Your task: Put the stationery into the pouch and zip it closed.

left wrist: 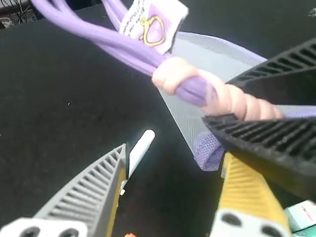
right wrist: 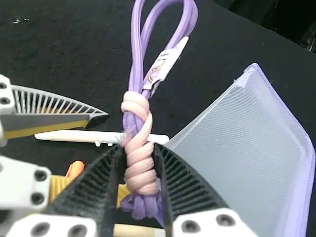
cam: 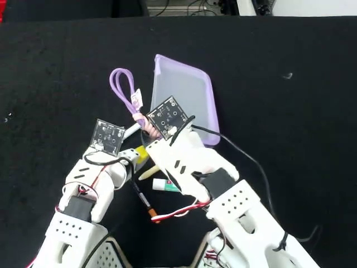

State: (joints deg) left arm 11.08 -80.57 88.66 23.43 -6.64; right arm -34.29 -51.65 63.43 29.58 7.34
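The translucent purple pouch [cam: 184, 103] [right wrist: 247, 143] [left wrist: 207, 59] hangs tilted over the black table. A purple cord loop [cam: 122, 86] [right wrist: 148, 44] [left wrist: 98, 34] with a paper tag runs from its near corner. My right gripper [cam: 150, 127] [right wrist: 137, 158] is shut on the cord's pink knot [right wrist: 136, 163] [left wrist: 197, 84]. My left gripper [cam: 131, 146] [left wrist: 175, 163] stands open just beside it, nothing in its jaws. A white pen [cam: 131, 131] [right wrist: 84, 137] [left wrist: 139, 148] lies on the table past the left fingertips.
Between the arms lie a wooden pencil [cam: 149, 172], a white and green eraser [cam: 166, 185] [left wrist: 303, 215] and a dark pen with an orange end [cam: 146, 204]. Black cloth stretches free to the far left, right and back. Cables trail from the right arm.
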